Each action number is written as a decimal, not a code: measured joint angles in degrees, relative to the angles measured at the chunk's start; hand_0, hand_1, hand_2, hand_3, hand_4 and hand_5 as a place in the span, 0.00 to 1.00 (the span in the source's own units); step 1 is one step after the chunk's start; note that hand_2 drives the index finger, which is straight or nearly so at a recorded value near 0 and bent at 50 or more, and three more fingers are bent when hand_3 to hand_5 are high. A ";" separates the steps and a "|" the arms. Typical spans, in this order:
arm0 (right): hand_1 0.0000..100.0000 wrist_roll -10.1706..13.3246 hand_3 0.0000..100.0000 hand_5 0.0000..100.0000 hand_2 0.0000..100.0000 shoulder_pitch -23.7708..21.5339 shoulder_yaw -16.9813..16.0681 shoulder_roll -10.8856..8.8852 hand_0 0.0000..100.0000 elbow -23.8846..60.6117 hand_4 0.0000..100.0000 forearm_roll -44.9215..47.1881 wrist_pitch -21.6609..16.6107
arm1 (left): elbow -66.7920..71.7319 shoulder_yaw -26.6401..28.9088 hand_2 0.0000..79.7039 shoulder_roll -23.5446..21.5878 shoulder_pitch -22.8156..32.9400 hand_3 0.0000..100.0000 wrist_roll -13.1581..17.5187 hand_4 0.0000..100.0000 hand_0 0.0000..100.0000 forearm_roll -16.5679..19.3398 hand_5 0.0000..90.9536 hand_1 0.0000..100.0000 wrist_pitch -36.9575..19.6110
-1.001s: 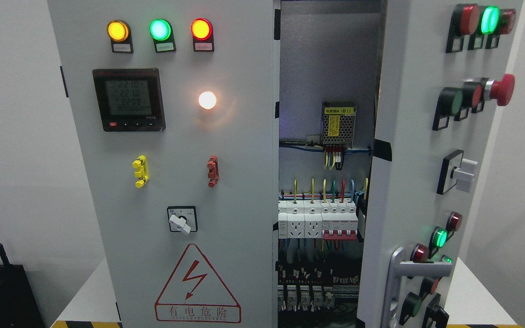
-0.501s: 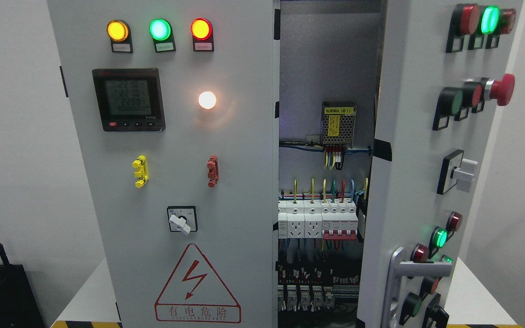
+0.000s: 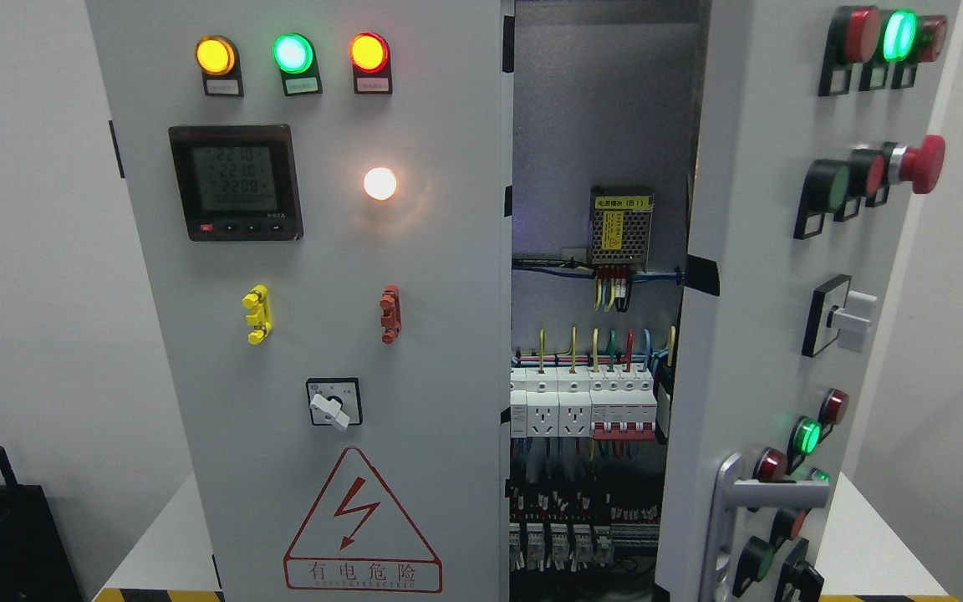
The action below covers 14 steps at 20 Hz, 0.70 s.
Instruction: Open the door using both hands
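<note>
The right door (image 3: 782, 276) of the grey cabinet stands swung out toward me, hinged at its right side, its free edge at about the middle of the opening. Its silver handle (image 3: 749, 510) sits low on that edge, nothing touching it. Only the left robot hand's fingertips are in view, at the lower left edge, so I cannot tell how the fingers stand.

The left door (image 3: 323, 301) is shut flat, its right edge lining the gap. Between the two doors a tall dark slot shows the inside: a metal power supply (image 3: 620, 226) high up, a row of white breakers (image 3: 582, 405) below it with coloured wires rising from them, and more terminals lower down.

On the left door I count three lit lamps on top, amber (image 3: 216, 55), green (image 3: 292, 53) and red (image 3: 369, 52), one digital meter (image 3: 235, 182), one white lamp (image 3: 379, 183), a yellow clip (image 3: 257, 314), a red clip (image 3: 389, 314), one rotary switch (image 3: 333, 403) and a warning triangle (image 3: 362, 522).

The cabinet stands on a white counter (image 3: 160, 543), with a black device to the left, bare surface to the right and plain wall behind.
</note>
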<state>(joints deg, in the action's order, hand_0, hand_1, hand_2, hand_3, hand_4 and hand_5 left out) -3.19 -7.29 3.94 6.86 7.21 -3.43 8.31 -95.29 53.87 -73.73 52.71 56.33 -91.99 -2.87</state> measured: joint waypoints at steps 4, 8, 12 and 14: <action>0.00 0.00 0.00 0.00 0.00 0.01 0.00 0.00 0.11 0.00 0.00 0.00 -0.03 | -0.71 -6.42 0.00 -1.84 -10.90 0.00 0.05 0.03 0.00 0.05 0.00 0.00 0.03; 0.00 -0.01 0.00 0.00 0.00 0.02 0.00 0.00 0.11 0.00 0.00 0.00 -0.03 | -1.17 -16.95 0.00 -3.66 -26.67 0.00 0.09 0.03 0.00 0.02 0.00 0.00 0.06; 0.00 -0.01 0.00 0.00 0.00 0.02 0.00 0.00 0.11 0.00 0.00 -0.01 -0.03 | -1.58 -28.39 0.00 -5.25 -42.06 0.00 0.34 0.03 0.00 -0.12 0.00 0.00 0.13; 0.00 -0.01 0.00 0.00 0.00 0.02 0.00 0.00 0.11 0.00 0.00 -0.01 -0.03 | -1.84 -34.33 0.00 -5.74 -49.43 0.00 0.17 0.03 0.00 -0.20 0.00 0.00 1.62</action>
<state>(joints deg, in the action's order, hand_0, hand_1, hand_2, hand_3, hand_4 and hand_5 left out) -3.19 -7.27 3.94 6.86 7.21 -3.43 8.28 -97.13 19.54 -79.47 3.27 56.49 -92.19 -1.25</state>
